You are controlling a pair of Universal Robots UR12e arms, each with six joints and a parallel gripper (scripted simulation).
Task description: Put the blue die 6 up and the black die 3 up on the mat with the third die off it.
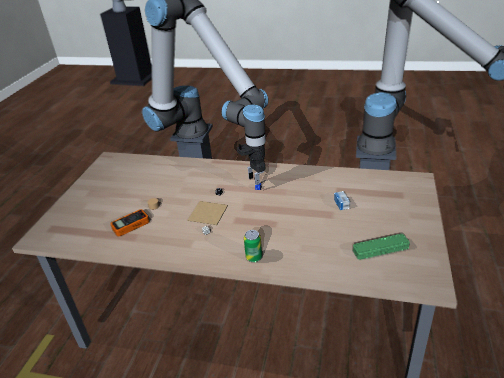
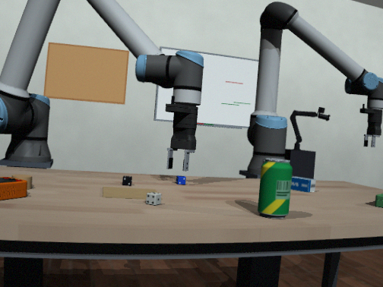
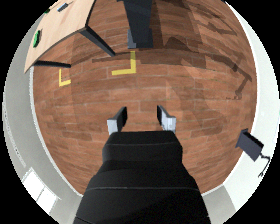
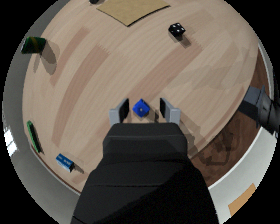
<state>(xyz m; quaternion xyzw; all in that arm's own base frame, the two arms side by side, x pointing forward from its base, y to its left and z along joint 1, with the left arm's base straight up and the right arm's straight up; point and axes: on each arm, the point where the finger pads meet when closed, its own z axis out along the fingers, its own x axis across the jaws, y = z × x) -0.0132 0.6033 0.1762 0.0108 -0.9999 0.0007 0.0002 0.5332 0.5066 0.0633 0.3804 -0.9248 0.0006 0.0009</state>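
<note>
The blue die [image 1: 258,187] [image 2: 181,180] [image 4: 141,108] lies on the table with a single pip on its top face. My right gripper [image 2: 178,169] [image 4: 144,104] is open and points down above it, with a gap to the die. The black die [image 1: 219,191] [image 2: 127,181] [image 4: 176,30] lies off the mat, behind it; its top shows several pips. The white die [image 1: 206,230] [image 2: 153,198] lies off the mat at its front edge. The tan mat [image 1: 208,213] [image 2: 125,192] [image 4: 132,12] holds nothing. My left gripper [image 2: 369,146] [image 3: 142,112] is open and empty, beyond the table over the floor.
An orange multimeter [image 1: 130,223] and a small wooden block [image 1: 153,203] lie left of the mat in the top view. A green can [image 1: 253,246] [image 2: 274,189] stands at the front. A blue-white box [image 1: 342,200] [image 4: 65,162] and a green brick [image 1: 381,246] lie to the right.
</note>
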